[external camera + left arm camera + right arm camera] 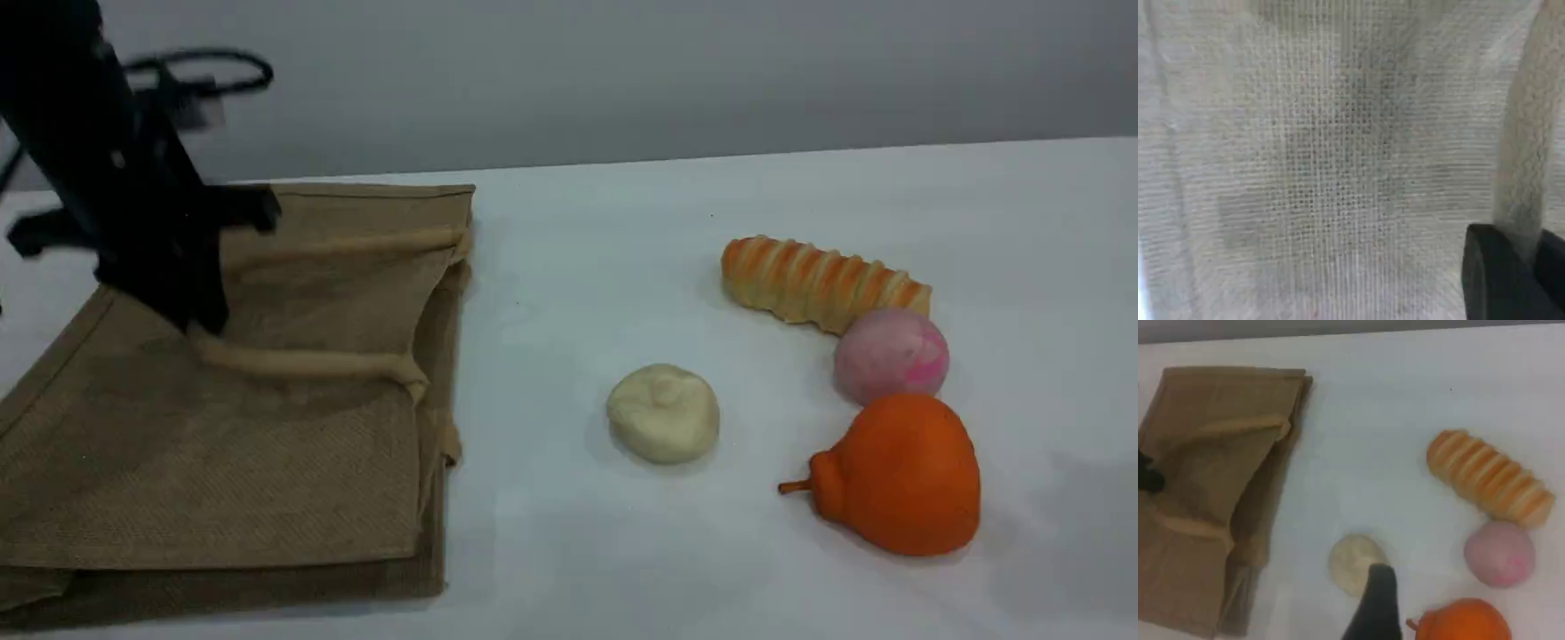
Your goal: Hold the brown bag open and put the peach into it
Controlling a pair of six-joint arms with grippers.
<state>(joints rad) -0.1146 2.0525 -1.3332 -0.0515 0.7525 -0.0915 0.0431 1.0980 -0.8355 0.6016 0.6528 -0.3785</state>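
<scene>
the brown bag (222,444) lies flat at the table's left with its mouth toward the middle, and our left gripper (203,327) has pinched shut on the near handle (302,363), which runs up beside its fingertip in the left wrist view. to do this step well we should lift that handle up and slightly away so the top layer peels off the lower one, and keep the pinch firm. the peach (891,354) sits well apart at the right, touching the striped bread roll (822,283) and just behind the orange pear (902,476), with the cream bun (663,412) nearer the bag; our right gripper (1377,603) hangs above them with its jaws wide and empty.
</scene>
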